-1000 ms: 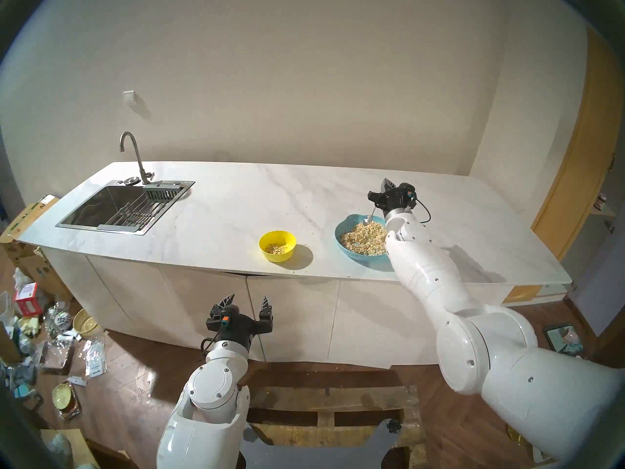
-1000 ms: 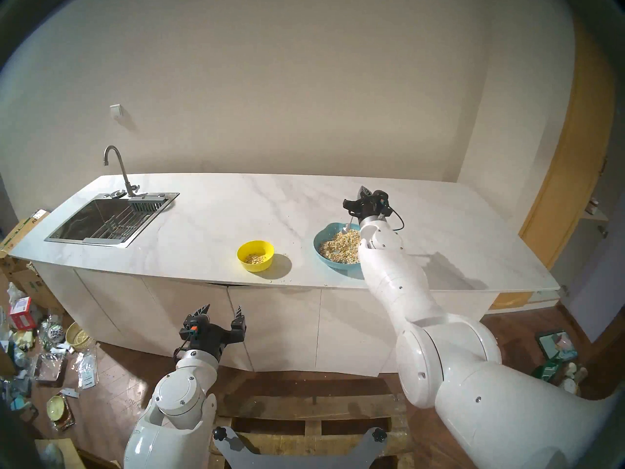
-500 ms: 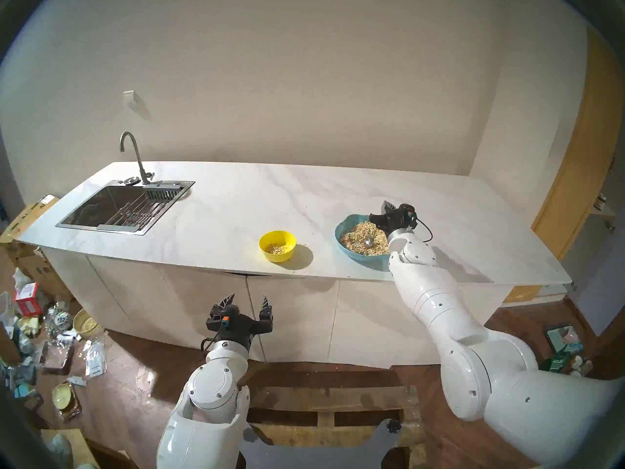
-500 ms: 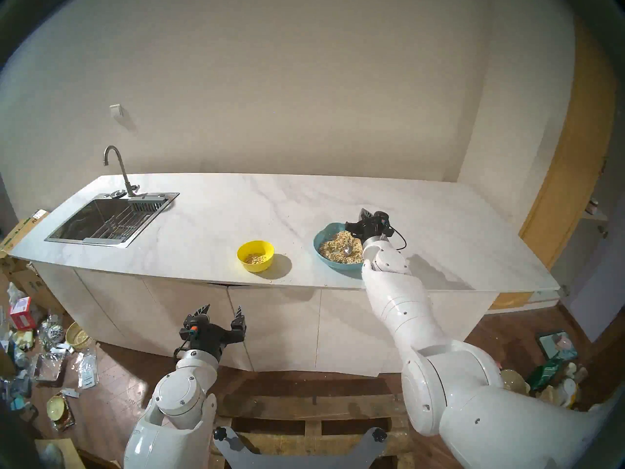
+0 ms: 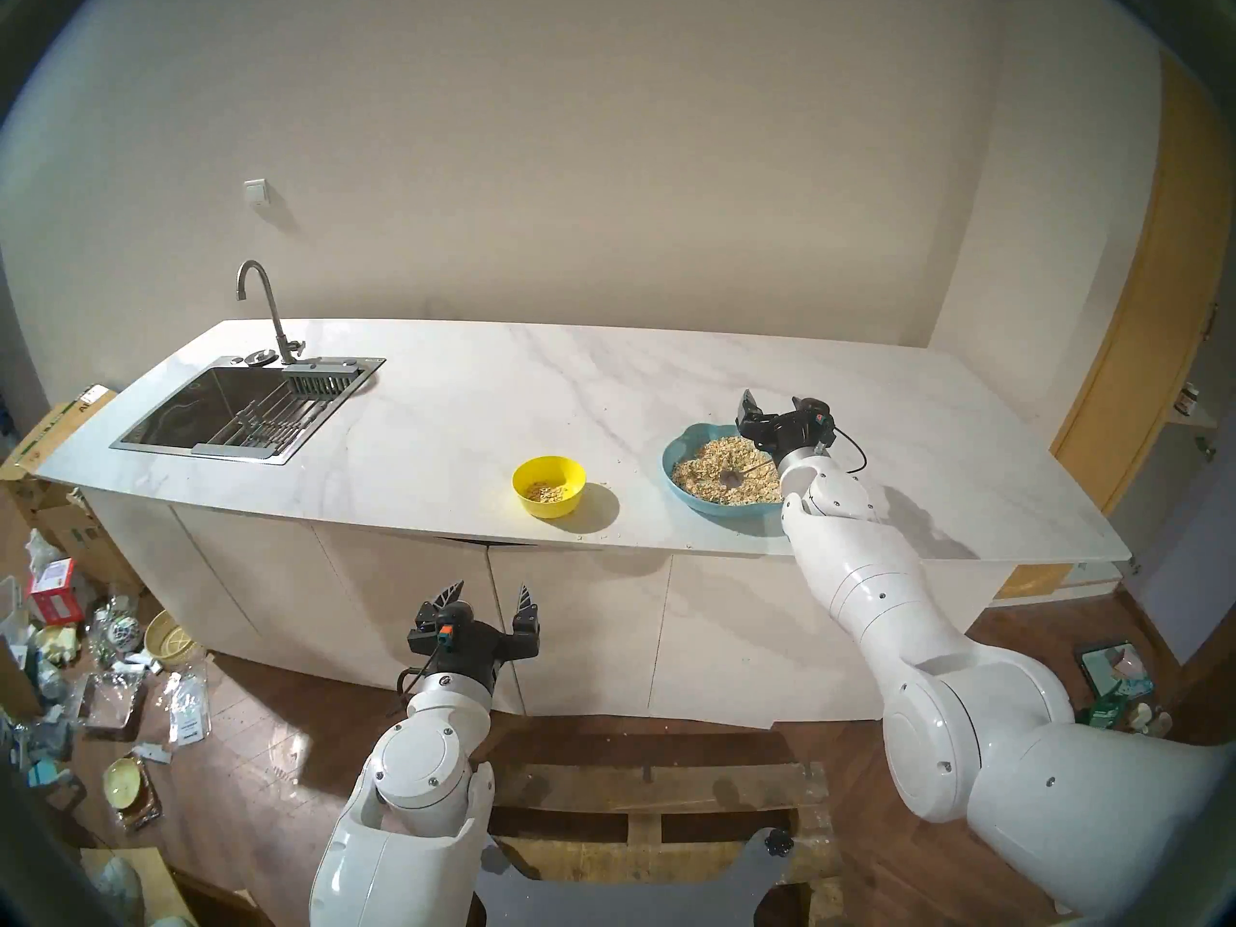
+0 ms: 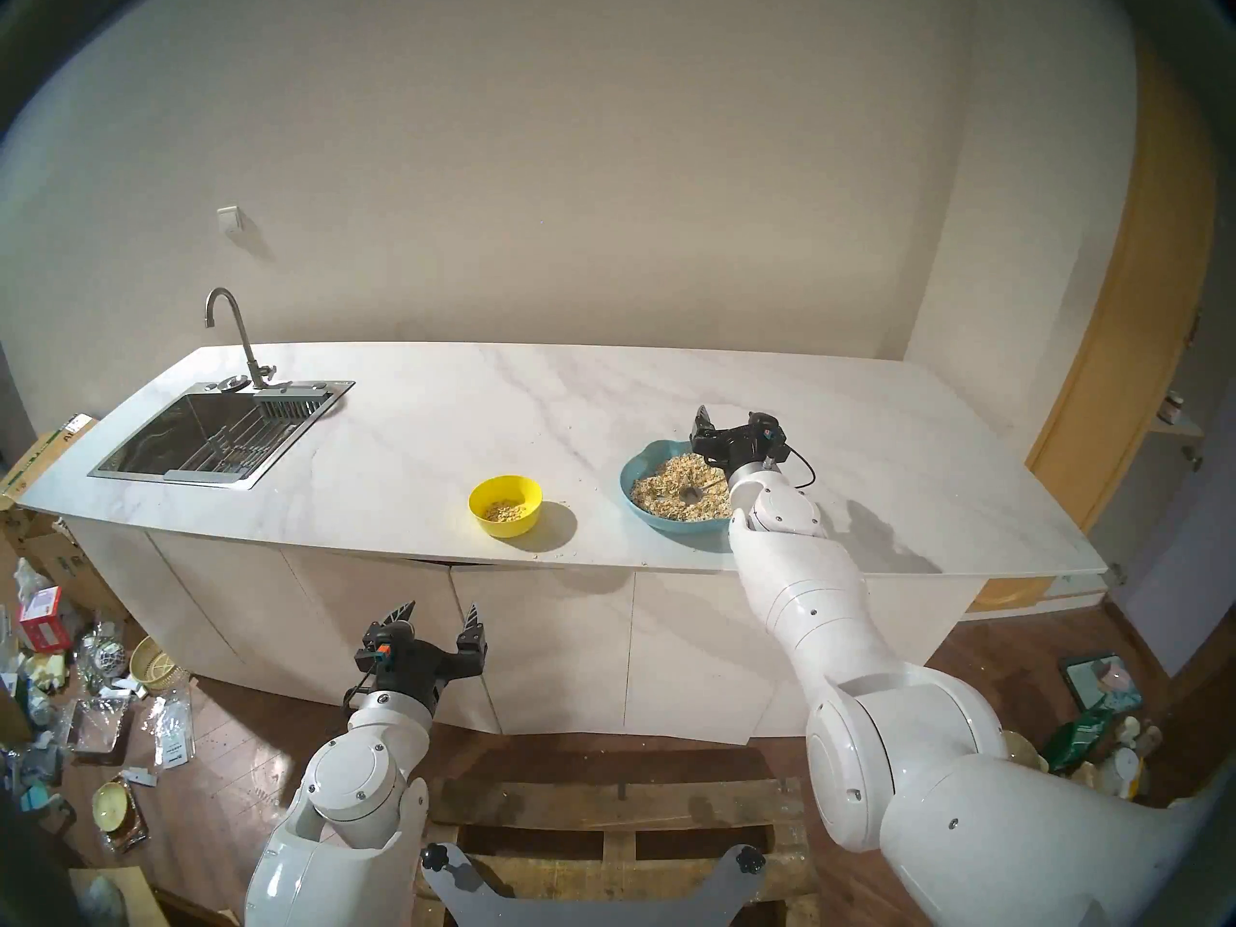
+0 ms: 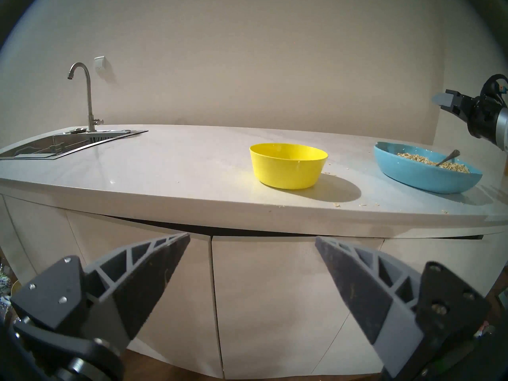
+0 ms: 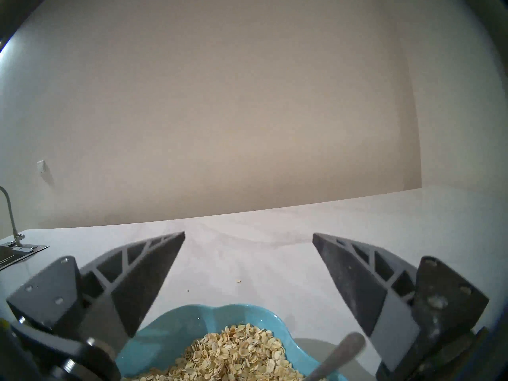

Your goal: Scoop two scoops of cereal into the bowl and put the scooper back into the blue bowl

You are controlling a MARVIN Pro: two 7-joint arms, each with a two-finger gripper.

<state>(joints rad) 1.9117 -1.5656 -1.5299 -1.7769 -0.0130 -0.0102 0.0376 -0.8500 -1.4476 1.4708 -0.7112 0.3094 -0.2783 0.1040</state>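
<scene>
I am seeing the right gripper [image 8: 248,236] standing fully apart, gripping nothing; the scooper [image 5: 736,476] is lying in the blue bowl [image 5: 695,433].

Nothing legible with certainty. Dark printed capitals along the flap of the cardboard box [image 5: 63,420] at the sink end of the counter, perhaps starting with "A", too small and skewed to make out. White label with tiny print on the red carton [image 5: 57,588] down on the floor, unreadable. White label with a dark bar on a clear packet [image 5: 187,715] lying nearby on the floor, likewise blurred beyond reading.
</scene>
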